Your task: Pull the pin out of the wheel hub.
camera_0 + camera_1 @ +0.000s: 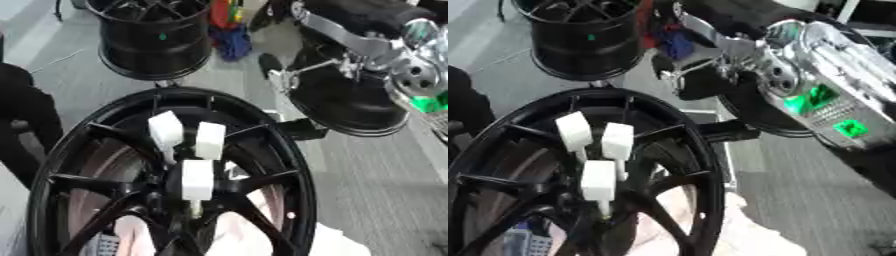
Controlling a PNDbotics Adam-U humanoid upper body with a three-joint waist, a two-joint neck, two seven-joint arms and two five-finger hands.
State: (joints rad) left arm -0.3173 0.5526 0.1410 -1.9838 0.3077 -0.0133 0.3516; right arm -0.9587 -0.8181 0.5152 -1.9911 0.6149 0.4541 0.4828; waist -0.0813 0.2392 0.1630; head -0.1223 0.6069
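A black spoked wheel hub (289,165) fills the lower left of both views. Three white block-headed pins stand at its centre: one at the upper left (165,129), one beside it (210,140), and one lower (197,179) on a thin stem. My right arm (824,75), silver with green lights, comes in from the upper right. Its hand (278,75) hangs above and to the right of the hub's rim, apart from the pins. My left hand does not show.
A second black wheel (153,40) lies flat at the back left. A black round body (350,107) lies under my right arm. Red and blue things (229,35) sit behind. A dark shape (17,110) is at the left edge.
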